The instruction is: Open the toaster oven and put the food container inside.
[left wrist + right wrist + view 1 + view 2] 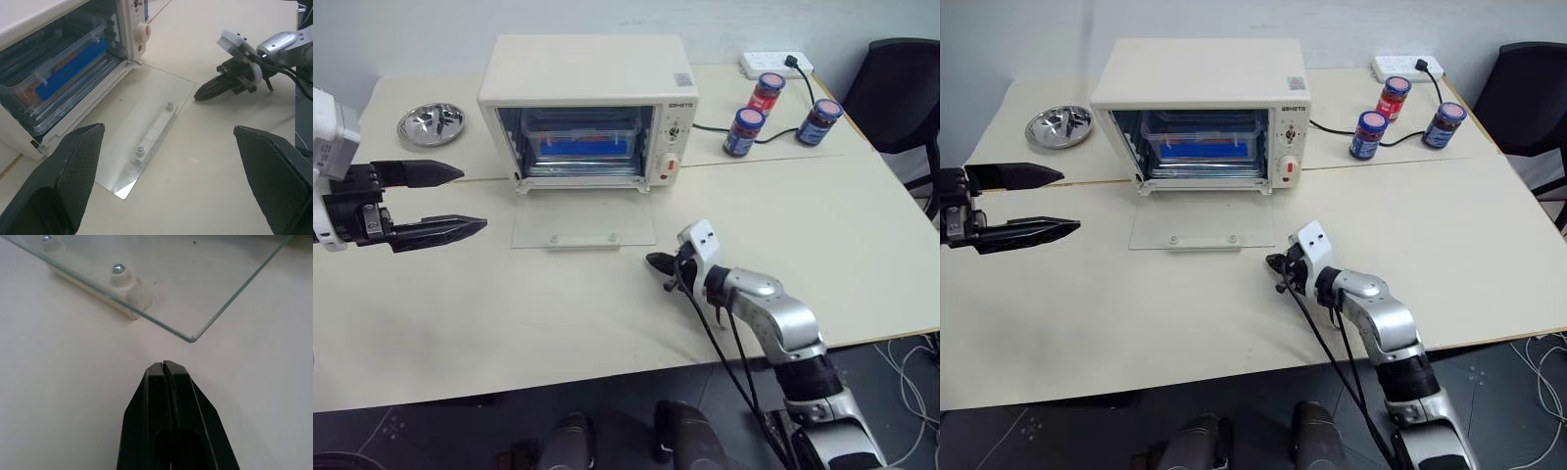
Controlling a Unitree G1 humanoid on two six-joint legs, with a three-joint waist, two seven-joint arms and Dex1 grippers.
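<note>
- Sitting inside the toaster oven (582,108), the food container (578,147) rests on the wire rack, a shallow clear plastic box with a blue clip facing the opening.
- Well to the oven's left, the left gripper (460,201) hangs above the worktop (509,313) with its two black tapered fingers spread wide and nothing between them.
- Low over the worktop, the right gripper (653,260) has its fingers pressed together, empty, its tip just beside the right front corner of the glass door (582,217).
- That door lies folded down flat on the worktop, clear glass with a white bar handle (154,134) fixed by two metal screws.
- Boxy and cream-white, the oven has smooth sides and knobs with a red button on its right panel.
- A round steel bowl (431,122) sits left of the oven; three jars (744,130) and a white power strip (775,65) are at the right.
</note>
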